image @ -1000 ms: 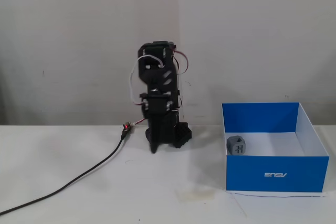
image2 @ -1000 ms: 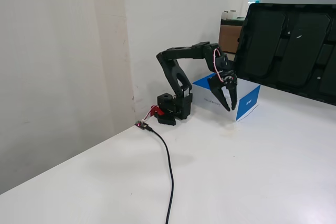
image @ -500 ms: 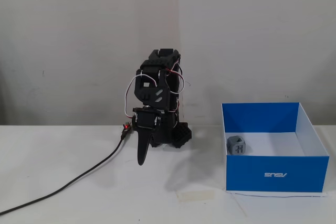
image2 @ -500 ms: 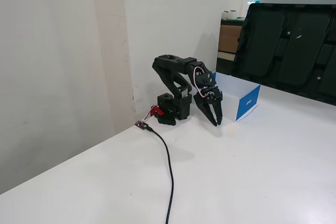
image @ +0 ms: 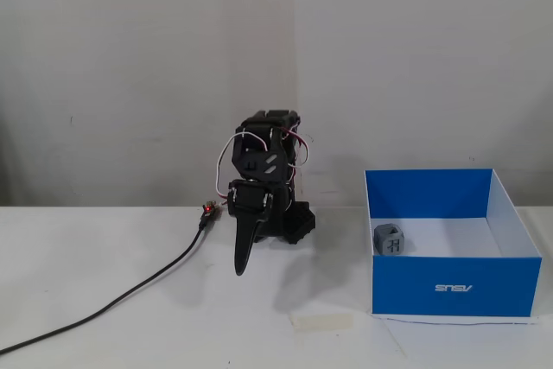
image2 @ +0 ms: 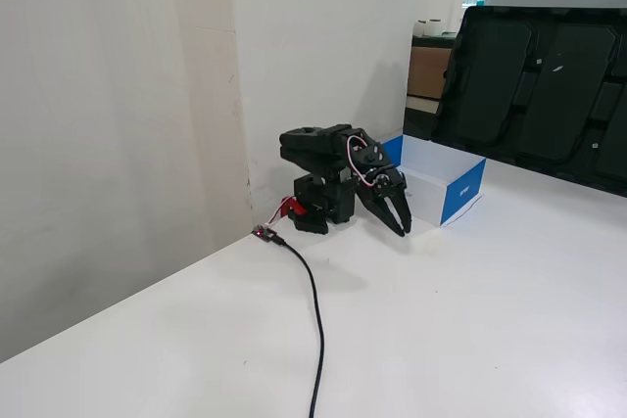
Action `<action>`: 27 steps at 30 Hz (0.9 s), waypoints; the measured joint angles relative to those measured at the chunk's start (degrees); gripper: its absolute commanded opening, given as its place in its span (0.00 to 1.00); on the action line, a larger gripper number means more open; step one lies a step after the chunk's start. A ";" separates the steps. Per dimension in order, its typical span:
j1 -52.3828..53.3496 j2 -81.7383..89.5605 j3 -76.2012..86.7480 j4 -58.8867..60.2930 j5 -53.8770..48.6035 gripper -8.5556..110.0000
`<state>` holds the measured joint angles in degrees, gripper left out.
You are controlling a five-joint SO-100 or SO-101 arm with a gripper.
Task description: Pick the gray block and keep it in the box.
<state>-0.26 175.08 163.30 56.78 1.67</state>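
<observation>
The gray block (image: 390, 239) rests inside the box (image: 454, 287), in its near left corner against the blue front wall. In the side fixed view the box (image2: 460, 192) shows behind the arm and the block is hidden by its walls. My gripper (image: 240, 267) hangs low over the table, well to the left of the box, pointing down with its fingers together and nothing between them. Seen from the side, the gripper (image2: 403, 229) is folded down in front of the arm's base.
A black cable (image: 130, 295) runs from a red connector (image: 208, 209) at the arm's base across the table to the left; the cable (image2: 315, 310) trails toward the camera in the side view. A pale strip of tape (image: 321, 321) lies on the table. Dark trays (image2: 534, 75) stand behind.
The arm has folded down and back toward its base, lowering the gripper away from the box. The gray block has stayed in the box.
</observation>
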 measured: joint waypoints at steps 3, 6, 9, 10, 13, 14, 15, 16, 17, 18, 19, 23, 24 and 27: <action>-2.20 4.92 2.72 2.29 0.44 0.07; -2.99 11.69 5.62 5.27 0.88 0.07; -4.13 14.59 7.73 8.88 0.88 0.07; -4.57 14.59 8.09 9.49 0.88 0.07; -4.48 14.59 8.61 10.46 0.88 0.07; -4.31 14.59 8.70 10.63 0.88 0.07; -4.22 14.59 8.79 10.90 0.88 0.07; -4.22 14.59 8.88 11.07 1.05 0.07; -4.22 14.59 9.05 11.16 1.32 0.07; -4.22 14.59 9.14 11.43 1.49 0.08; -4.22 14.59 9.14 11.51 1.67 0.08; -3.43 14.59 9.23 11.78 1.76 0.07; -3.16 14.59 9.23 11.78 1.76 0.07; -2.99 14.59 9.23 11.78 1.76 0.07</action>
<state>-3.25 189.67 172.53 68.55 3.43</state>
